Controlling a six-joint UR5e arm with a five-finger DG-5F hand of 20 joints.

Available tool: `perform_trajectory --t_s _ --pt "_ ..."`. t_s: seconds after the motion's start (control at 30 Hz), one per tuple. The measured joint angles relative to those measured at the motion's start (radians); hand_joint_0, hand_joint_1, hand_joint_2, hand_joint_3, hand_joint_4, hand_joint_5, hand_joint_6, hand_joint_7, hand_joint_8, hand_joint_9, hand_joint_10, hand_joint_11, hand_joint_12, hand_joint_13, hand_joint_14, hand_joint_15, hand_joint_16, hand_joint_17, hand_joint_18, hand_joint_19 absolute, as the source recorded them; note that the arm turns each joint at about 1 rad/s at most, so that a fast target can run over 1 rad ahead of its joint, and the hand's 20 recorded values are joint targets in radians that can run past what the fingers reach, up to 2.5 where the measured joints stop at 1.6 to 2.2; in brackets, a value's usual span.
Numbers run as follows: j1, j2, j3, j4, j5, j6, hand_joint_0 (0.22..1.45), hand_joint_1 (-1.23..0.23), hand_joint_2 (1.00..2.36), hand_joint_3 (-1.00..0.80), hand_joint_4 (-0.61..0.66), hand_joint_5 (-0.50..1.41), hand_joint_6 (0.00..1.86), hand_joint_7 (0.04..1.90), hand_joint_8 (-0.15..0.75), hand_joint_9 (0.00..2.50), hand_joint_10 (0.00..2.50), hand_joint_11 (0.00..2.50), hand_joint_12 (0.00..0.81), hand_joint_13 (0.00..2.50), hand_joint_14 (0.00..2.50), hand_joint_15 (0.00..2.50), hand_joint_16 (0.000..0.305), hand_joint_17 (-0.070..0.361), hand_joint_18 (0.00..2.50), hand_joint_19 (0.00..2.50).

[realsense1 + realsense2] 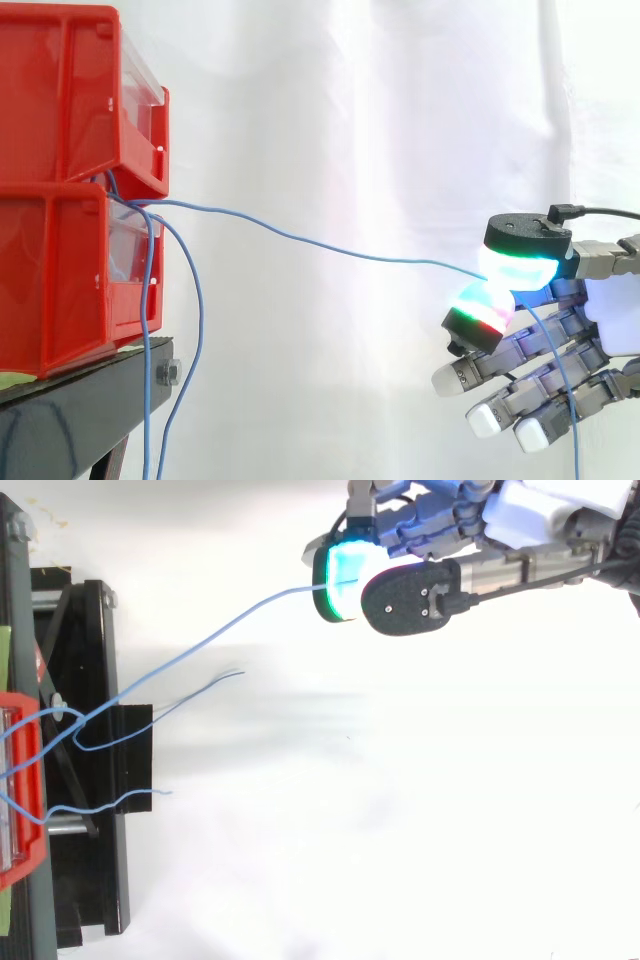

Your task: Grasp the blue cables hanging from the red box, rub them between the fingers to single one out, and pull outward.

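Note:
Two red bins [70, 190] are stacked on a black stand at the left. Thin blue cables come out between them. One blue cable [320, 243] stretches rightward across the open space to my hand [560, 340], where glowing fingertips [505, 285] pinch it; its loose end hangs down past the palm. In the top view that same cable [210, 640] runs from the bin [25, 780] up to my hand [440, 540] at the upper right. Other blue cables [150, 380] hang straight down beside the stand.
The black stand [95, 780] sits at the left edge under the bins. A white curtain is behind everything. Open white space lies between the stand and my hand.

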Motion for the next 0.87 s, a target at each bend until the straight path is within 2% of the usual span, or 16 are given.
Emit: perform_trajectory --t_s 0.87 --pt "0.0 0.0 0.0 0.0 0.001 0.0 0.59 -0.79 1.02 0.02 -0.12 -0.11 0.86 1.23 0.221 0.56 0.0 0.11 0.439 0.57 0.01 0.39 0.06 0.134 0.65 0.48"
